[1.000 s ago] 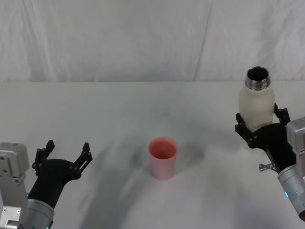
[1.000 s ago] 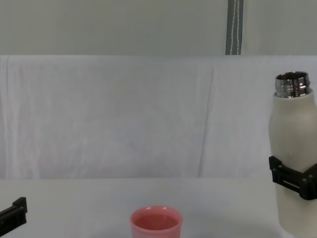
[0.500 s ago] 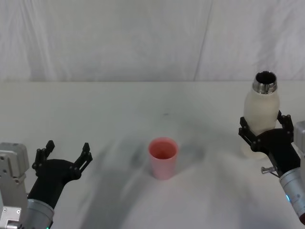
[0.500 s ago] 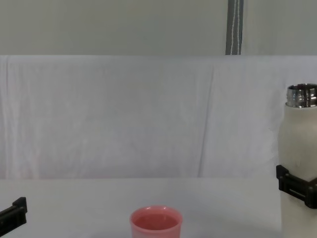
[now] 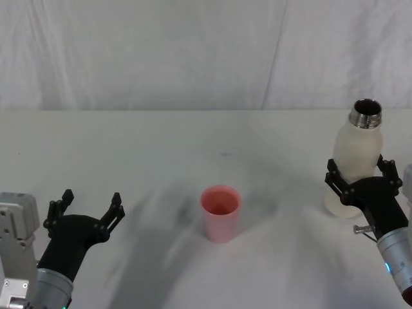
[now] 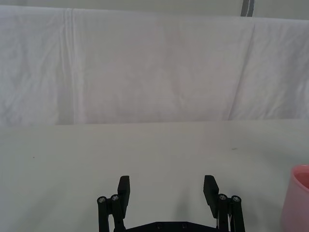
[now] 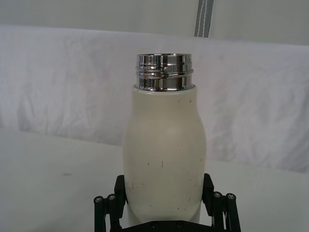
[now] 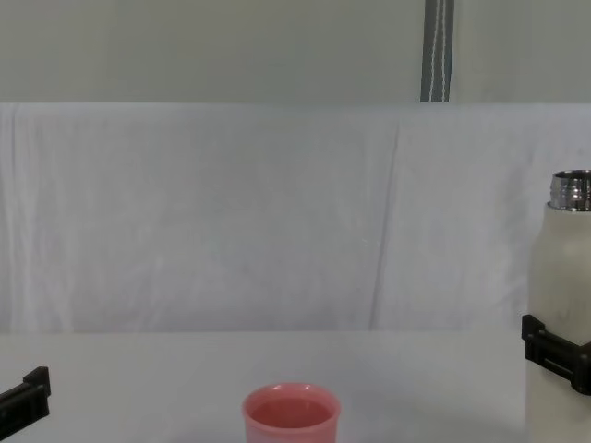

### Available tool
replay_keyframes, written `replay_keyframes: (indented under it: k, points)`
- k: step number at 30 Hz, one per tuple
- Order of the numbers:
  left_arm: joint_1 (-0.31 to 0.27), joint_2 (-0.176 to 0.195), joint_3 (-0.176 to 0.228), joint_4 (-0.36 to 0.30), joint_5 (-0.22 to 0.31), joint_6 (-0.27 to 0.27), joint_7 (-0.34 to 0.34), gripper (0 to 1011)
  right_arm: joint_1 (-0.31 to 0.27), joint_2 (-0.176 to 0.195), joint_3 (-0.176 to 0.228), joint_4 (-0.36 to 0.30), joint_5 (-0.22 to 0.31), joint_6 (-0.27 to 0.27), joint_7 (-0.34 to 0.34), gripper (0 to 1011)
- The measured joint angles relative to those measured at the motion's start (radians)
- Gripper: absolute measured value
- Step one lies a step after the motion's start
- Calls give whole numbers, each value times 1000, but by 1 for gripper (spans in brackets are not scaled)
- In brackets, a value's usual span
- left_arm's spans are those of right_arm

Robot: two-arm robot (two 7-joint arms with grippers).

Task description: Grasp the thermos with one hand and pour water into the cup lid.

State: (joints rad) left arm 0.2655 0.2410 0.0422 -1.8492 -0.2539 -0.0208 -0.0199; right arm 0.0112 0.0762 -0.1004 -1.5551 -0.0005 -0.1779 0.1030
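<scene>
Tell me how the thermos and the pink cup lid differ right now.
The thermos is tall, cream-white, with a steel neck; the cup lid is short and pink. The thermos sits between the right gripper's fingers at the table's right; the cup lid stands free at centre. Both are upright and open-topped.

Both arms end in matte black hardware. The left pincer [image 5: 88, 210] has slim black fingers built from paired linkage bars, each tip notched like a small clamp; in the left wrist view its fingers [image 6: 123, 187] are flat rectangular pads, with round silver screw heads set in pairs at the knuckles. Behind it sits a rounded black housing, then a silver-grey metal cuff and a boxy light-grey wrist block with small dark screws. The right pincer [image 5: 362, 179] is the same black build, with a grey block, a protruding silver pin and a small blue-green light on its cuff.
</scene>
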Motion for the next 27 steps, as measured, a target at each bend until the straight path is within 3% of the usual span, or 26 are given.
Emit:
replay_keyframes:
  k: [10, 27]
  points:
    - [0, 0, 0, 0, 0, 0, 0, 1001, 6, -15, 9, 15, 35, 4, 3, 950]
    - [0, 0, 0, 0, 0, 0, 0, 1001, 12, -7, 5, 20, 34, 13, 6, 950]
